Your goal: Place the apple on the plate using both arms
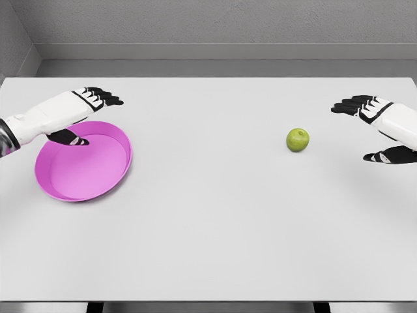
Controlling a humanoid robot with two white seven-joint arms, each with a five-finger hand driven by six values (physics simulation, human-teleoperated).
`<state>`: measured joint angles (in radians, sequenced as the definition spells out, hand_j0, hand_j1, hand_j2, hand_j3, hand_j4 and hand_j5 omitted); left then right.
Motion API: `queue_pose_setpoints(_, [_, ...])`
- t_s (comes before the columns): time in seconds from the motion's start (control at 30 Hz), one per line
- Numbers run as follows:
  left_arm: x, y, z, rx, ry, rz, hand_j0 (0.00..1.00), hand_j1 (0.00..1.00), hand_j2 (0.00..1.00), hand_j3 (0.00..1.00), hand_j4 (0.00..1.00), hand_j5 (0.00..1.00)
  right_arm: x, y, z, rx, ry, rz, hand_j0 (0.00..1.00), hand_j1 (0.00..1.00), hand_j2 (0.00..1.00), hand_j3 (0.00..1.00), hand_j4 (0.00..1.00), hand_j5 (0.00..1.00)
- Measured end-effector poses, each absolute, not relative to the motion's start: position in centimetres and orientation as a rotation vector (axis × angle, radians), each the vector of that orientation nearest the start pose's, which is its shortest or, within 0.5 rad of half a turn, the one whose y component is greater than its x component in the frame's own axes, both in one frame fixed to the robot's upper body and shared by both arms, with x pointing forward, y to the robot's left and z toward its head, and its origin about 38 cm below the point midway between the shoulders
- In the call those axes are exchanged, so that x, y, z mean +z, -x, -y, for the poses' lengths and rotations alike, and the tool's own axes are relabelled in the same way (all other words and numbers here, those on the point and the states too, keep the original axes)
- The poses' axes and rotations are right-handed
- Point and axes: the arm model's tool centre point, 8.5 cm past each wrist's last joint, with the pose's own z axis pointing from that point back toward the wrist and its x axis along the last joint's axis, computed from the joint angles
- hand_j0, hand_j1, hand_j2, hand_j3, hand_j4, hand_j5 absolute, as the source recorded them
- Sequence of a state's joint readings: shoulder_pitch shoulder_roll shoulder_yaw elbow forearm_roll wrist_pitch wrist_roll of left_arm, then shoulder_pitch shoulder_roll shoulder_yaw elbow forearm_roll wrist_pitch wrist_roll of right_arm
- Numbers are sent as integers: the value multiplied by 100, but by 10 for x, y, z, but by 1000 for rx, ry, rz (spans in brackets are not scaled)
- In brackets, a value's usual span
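Bare table between apple and plate; left hand over plate's far rim.

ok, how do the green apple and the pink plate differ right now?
The small round green apple is far smaller than the wide, shallow pink plate. The apple sits right of the table's middle, the plate at the left. The left hand hangs over the plate's rim; the right hand is apart from the apple. Both rest on the white table.
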<state>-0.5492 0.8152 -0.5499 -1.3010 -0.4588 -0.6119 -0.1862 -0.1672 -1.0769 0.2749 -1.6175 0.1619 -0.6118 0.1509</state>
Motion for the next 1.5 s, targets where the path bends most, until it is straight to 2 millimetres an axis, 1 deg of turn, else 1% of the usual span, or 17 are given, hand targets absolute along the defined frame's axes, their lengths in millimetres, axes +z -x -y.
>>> queue_pose_setpoints(0.17, [193, -442, -348, -1799, -564, 1580, 100, 100, 100, 100, 100, 100, 237, -360, 391, 1638, 469, 1699, 100, 100, 100, 100, 100, 100])
queue_pose_setpoints(0.23, [193, -442, -348, -1798, -562, 1580, 100, 100, 100, 100, 100, 100, 250, -375, 387, 1611, 525, 1693, 100, 100, 100, 100, 100, 100])
queue_pose_setpoints(0.27, [193, -442, -348, -1798, -562, 1580, 100, 100, 100, 100, 100, 100, 263, -389, 381, 1604, 566, 1677, 100, 100, 100, 100, 100, 100])
queue_pose_setpoints(0.33, [193, -442, -348, -1798, -561, 1580, 100, 100, 100, 100, 100, 100, 265, -412, 363, 1602, 571, 1580, 100, 100, 100, 100, 100, 100])
queue_pose_setpoints(0.4, [193, -442, -348, -1799, -562, 1579, 100, 100, 100, 100, 100, 100, 234, -420, 345, 1614, 494, 1434, 100, 100, 100, 100, 100, 100])
queue_pose_setpoints(0.43, [193, -442, -348, -1800, -562, 1579, 100, 100, 100, 100, 100, 100, 218, -420, 339, 1617, 456, 1364, 100, 100, 100, 100, 100, 100])
queue_pose_setpoints(0.5, [193, -442, -348, -1799, -561, 1579, 100, 100, 100, 100, 100, 100, 204, -424, 328, 1625, 407, 1268, 100, 100, 100, 100, 100, 100])
queue_pose_setpoints(0.6, [194, -442, -348, -1801, -564, 1580, 100, 100, 100, 100, 100, 100, 199, -432, 320, 1629, 371, 1190, 100, 100, 100, 100, 100, 100])
queue_pose_setpoints(0.63, [193, -442, -347, -1802, -564, 1579, 100, 100, 100, 100, 100, 100, 203, -437, 318, 1626, 375, 1180, 100, 100, 100, 100, 100, 100])
queue_pose_setpoints(0.67, [193, -442, -347, -1803, -565, 1578, 100, 100, 100, 100, 100, 100, 212, -443, 315, 1625, 385, 1173, 100, 100, 100, 100, 100, 100])
queue_pose_setpoints(0.73, [193, -442, -348, -1802, -569, 1574, 100, 100, 100, 100, 100, 100, 219, -453, 308, 1622, 390, 1142, 100, 100, 100, 100, 100, 100])
queue_pose_setpoints(0.93, [193, -442, -349, -1804, -572, 1574, 100, 100, 100, 100, 100, 100, 206, -476, 292, 1634, 397, 1053, 100, 100, 100, 100, 100, 100])
queue_pose_setpoints(1.03, [193, -442, -349, -1803, -571, 1574, 100, 100, 100, 100, 100, 100, 185, -478, 290, 1637, 373, 999, 100, 100, 100, 100, 100, 100])
queue_pose_setpoints(1.13, [193, -442, -349, -1804, -570, 1574, 100, 100, 100, 100, 100, 100, 174, -478, 291, 1637, 364, 966, 100, 100, 100, 100, 100, 100])
queue_pose_setpoints(1.3, [193, -443, -348, -1806, -570, 1574, 100, 100, 100, 100, 100, 100, 172, -480, 290, 1639, 363, 956, 100, 100, 100, 100, 100, 100])
queue_pose_setpoints(1.5, [193, -443, -348, -1805, -570, 1576, 100, 100, 100, 100, 100, 100, 168, -478, 284, 1657, 349, 955, 100, 100, 100, 100, 100, 100])
